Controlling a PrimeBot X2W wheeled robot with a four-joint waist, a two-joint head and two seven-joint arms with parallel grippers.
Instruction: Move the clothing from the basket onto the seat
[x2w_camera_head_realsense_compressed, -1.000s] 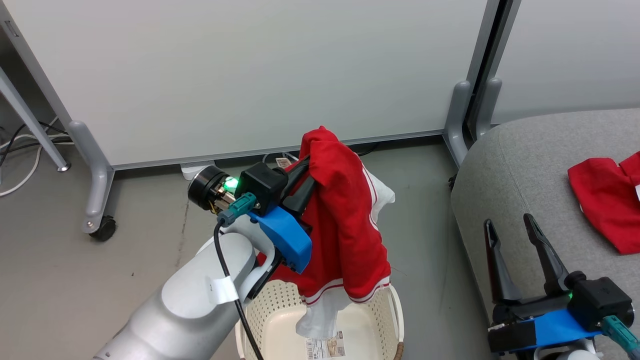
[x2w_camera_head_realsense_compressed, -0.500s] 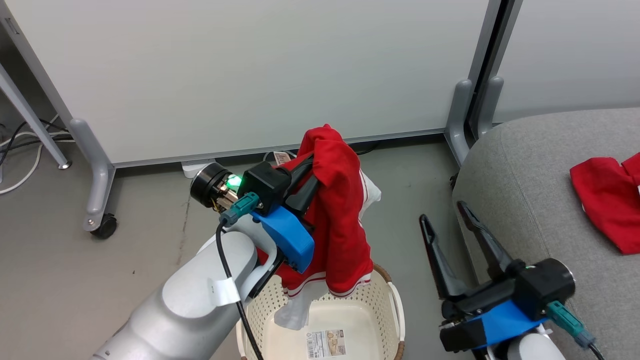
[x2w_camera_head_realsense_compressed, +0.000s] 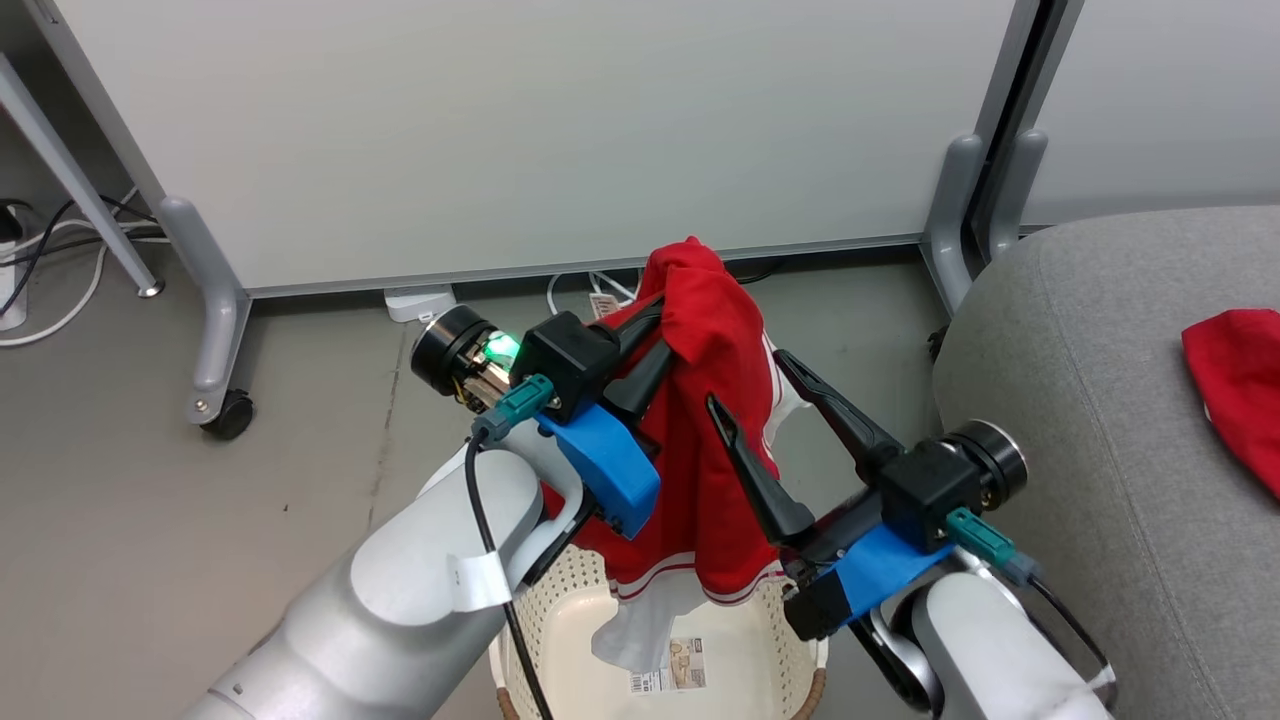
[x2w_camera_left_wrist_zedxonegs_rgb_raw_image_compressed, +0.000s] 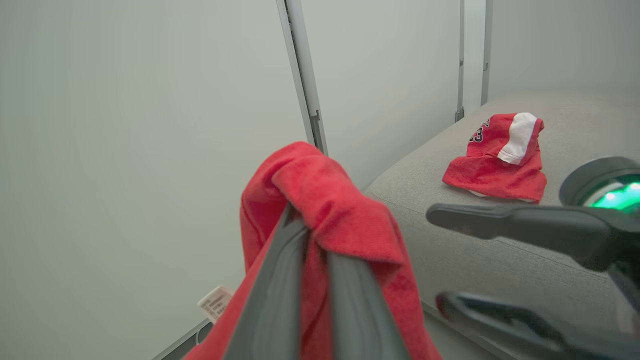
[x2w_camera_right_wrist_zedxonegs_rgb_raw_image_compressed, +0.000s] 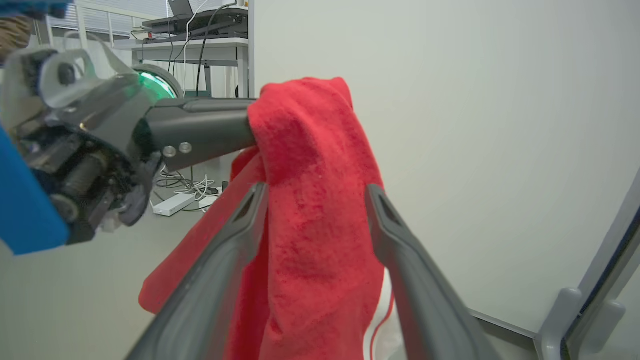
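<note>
- above the basket (x2w_camera_head_realsense_compressed: 558, 608), a red garment (x2w_camera_head_realsense_compressed: 720, 450) hangs from the left gripper (x2w_camera_head_realsense_compressed: 655, 345), whose jaws are pinched together on its top fold; the lower end reaches down into the basket.
- the right gripper (x2w_camera_head_realsense_compressed: 748, 380) has its jaws spread wide, one finger on each side of the hanging cloth, just below the left gripper's hold; whether either finger touches the cloth i cannot tell.
- to the right, another red garment (x2w_camera_head_realsense_compressed: 1240, 390) with a white panel lies on the grey seat (x2w_camera_head_realsense_compressed: 1080, 400), well apart from both grippers.

Basket (x2w_camera_head_realsense_compressed: 570, 600) cut by bottom edge; far garment (x2w_camera_head_realsense_compressed: 1240, 390) by right edge; left fingers (x2w_camera_head_realsense_compressed: 640, 378) tips buried in clothing (x2w_camera_head_realsense_compressed: 720, 440).
</note>
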